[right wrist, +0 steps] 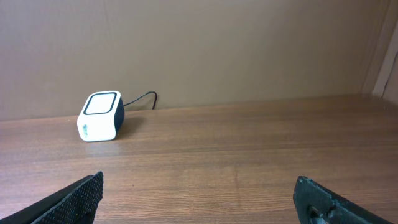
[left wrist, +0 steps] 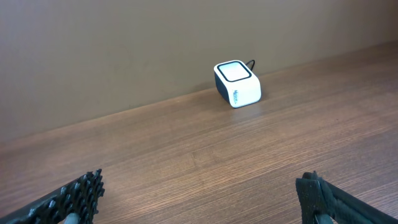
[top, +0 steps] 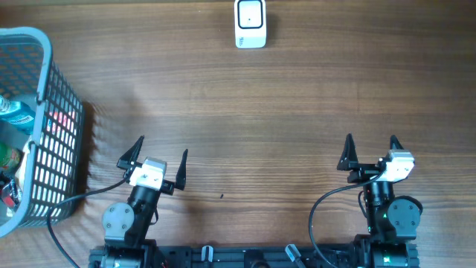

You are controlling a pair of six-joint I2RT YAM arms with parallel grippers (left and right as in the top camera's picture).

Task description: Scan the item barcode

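a brown wood-grain table (top: 297, 112) fills the overhead view. at its far left edge stands a pale blue plastic mesh basket (top: 63, 112) holding several packaged items (top: 13, 115); one shows blue-green, and something red shows through the mesh. no barcode or label on them can be read.

along the near edge sit two black robot arms, well apart. the left hand (top: 162, 146) points toward the far side of the table, angled slightly to the right, its two black fingers (left wrist: 81, 194) spread wide with nothing between them. the right hand (top: 371, 138) points straight toward the far side, its fingers (right wrist: 78, 196) also spread wide and holding nothing. both hands are raised well above bare wood, touching no object.

a small white box-shaped barcode scanner (top: 250, 22) with a dark-rimmed square window on top stands at the far edge of the table, near the middle, well apart from both hands and from the basket. a thin black cable (right wrist: 140, 98) leaves its back. a small teal marking on its side is too small to read.
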